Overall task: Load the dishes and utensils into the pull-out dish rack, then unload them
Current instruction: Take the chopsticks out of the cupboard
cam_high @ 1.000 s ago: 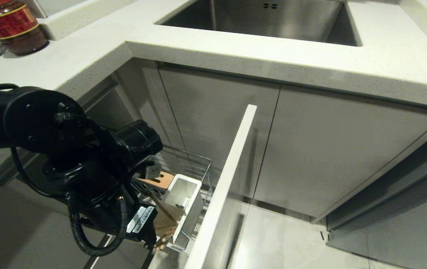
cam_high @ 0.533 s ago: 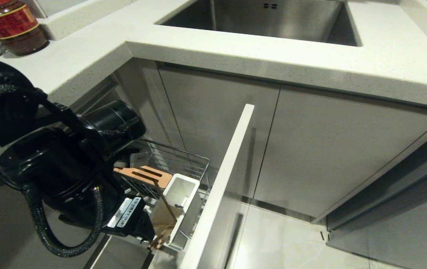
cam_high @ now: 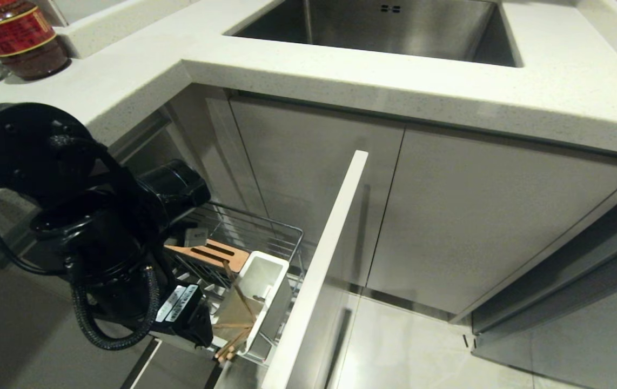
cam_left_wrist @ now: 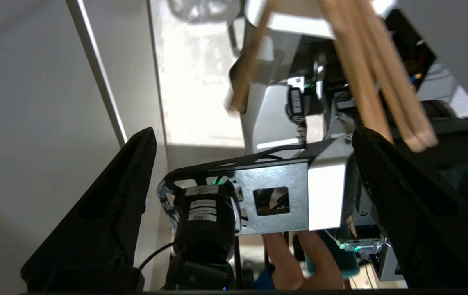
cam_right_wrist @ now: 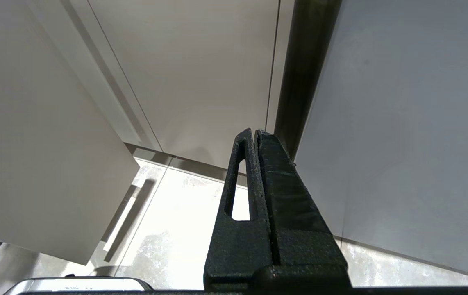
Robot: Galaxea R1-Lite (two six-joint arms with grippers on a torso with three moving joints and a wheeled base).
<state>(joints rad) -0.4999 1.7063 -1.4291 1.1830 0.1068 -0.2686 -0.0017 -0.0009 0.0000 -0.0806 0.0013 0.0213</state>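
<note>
The left gripper [cam_left_wrist: 254, 141] stood spread wide over the pull-out dish rack [cam_high: 265, 229], holding nothing. The white utensil holder [cam_high: 270, 294] sat against the rack's front panel [cam_high: 324, 259], with the chopsticks [cam_high: 233, 324] leaning inside it. The right gripper [cam_right_wrist: 254, 137] was pressed together well above the floor.

You are in a home kitchen. Evidence: steel sink [cam_high: 395, 27] set into a pale speckled stone countertop [cam_high: 530, 102], flat grey cabinet doors [cam_high: 481, 216] below, a pull-out dish rack [cam_high: 254, 237] of chrome wire, a red-labelled sauce jar [cam_high: 17, 38], tiled floor [cam_high: 422, 351].
</note>
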